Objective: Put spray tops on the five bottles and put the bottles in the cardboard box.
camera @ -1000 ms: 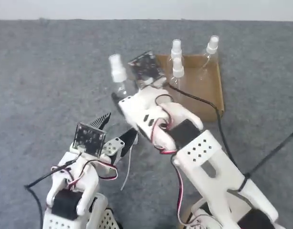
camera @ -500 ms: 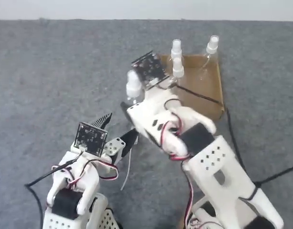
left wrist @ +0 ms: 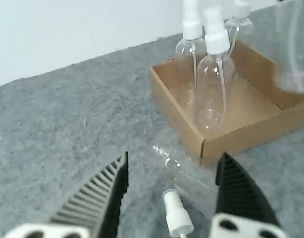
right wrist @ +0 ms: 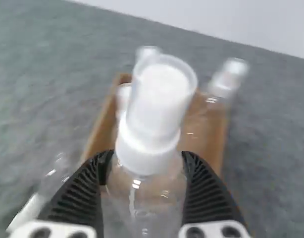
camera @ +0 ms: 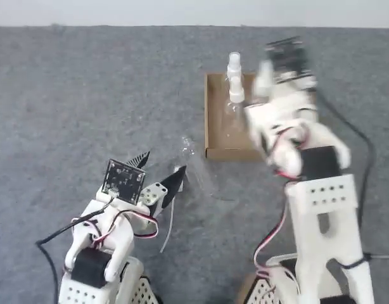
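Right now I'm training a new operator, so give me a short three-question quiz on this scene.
1. True or false: the right tool grips a bottle with its spray top on.
2. Where is the topless bottle? A on the table beside the cardboard box; B inside the box; C in the right tool.
3. Not counting the held one, how many bottles stand in the box?
Key: 1 true; 2 A; 3 three.
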Controlling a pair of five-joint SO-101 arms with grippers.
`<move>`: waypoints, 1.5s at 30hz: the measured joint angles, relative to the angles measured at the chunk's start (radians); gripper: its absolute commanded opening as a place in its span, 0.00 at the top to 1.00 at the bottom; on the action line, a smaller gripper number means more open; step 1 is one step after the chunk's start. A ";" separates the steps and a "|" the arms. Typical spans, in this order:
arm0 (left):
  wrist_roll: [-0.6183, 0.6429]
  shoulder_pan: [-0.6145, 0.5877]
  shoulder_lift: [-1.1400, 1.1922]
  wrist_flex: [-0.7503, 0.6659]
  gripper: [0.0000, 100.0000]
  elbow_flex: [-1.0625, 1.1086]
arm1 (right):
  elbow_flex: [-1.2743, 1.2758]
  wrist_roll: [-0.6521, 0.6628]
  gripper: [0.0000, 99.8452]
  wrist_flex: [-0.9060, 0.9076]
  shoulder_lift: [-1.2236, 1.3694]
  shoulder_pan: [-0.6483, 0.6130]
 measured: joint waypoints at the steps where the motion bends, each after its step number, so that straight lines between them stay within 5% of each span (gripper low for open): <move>1: 0.000 -0.011 0.000 -0.008 0.83 0.000 | 0.000 0.002 0.99 -0.017 0.000 0.037; 8: 0.000 -0.118 -0.006 -0.040 0.98 0.000 | 0.176 0.002 0.99 -0.281 -0.006 0.092; 20: 0.000 -0.178 -0.008 -0.064 0.99 0.000 | 0.242 -0.029 0.99 -0.753 0.324 0.192; 45: 0.000 -0.181 -0.002 -0.064 0.99 0.021 | 0.276 -0.069 0.99 -1.097 0.671 0.187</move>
